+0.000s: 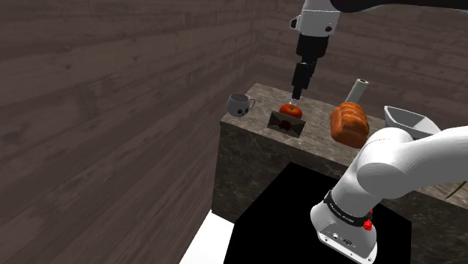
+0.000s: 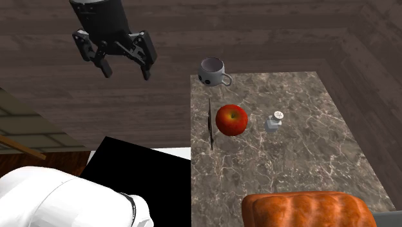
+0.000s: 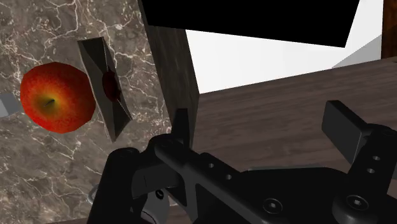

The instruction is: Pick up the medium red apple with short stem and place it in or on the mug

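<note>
The jaws stand wide apart with nothing between them, so the gripper (image 2: 126, 73) holds nothing. In the second exterior view it hangs in front of the wooden wall (image 2: 161, 113), off the counter (image 2: 309, 155), out past the long edge that the apple lies near. In the wrist view the gap between the fingers (image 3: 181, 127) looks onto that wooden wall, with the counter's side wall just beside one finger. In the shoulder view the gripper shows just above the apple.

The red apple (image 2: 231, 119) sits on the marbled stone top close to that long edge, near the mug's end of it and apart from the gripper. A thin dark panel (image 2: 210, 122) stands on edge between the apple and the counter's edge, just beside the fruit. On the apple's other side, toward the middle of the counter, a small grey shaker (image 2: 276, 120) with a pale perforated top stands near it without touching.

The grey mug (image 2: 212, 71) stands upright at a corner of the counter on the same long edge, well apart from the apple. A brown loaf (image 2: 303, 207) lies farther along the counter from the mug. A black area (image 2: 142, 184) lies beside the counter's wall
</note>
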